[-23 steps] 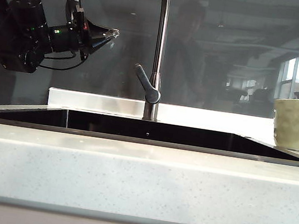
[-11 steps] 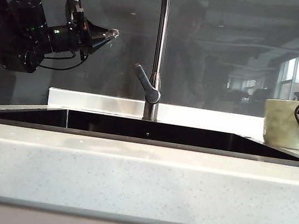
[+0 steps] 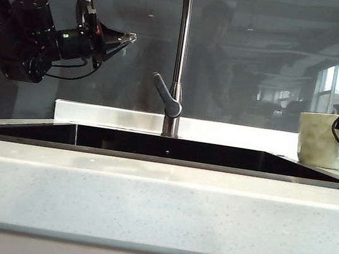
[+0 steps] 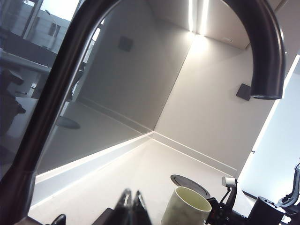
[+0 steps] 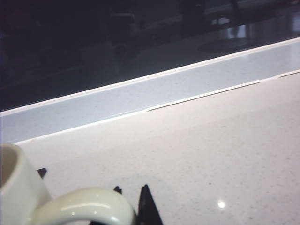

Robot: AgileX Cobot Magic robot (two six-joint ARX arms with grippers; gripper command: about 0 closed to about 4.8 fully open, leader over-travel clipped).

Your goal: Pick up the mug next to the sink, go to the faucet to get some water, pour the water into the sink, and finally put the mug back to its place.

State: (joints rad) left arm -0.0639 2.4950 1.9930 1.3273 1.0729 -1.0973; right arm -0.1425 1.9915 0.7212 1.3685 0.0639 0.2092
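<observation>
Left claw shut, raised beside faucet | right claw gripping mug handle

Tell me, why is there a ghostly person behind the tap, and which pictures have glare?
Exterior view: the dark glass behind the faucet mirrors a dim figure and bright windows. Left wrist view: ceiling strip lights glare and the faucet is a black silhouette, above the shut left hand. Right wrist view: the mug handle shines by the right hand; the countertop shows a small highlight.
</observation>
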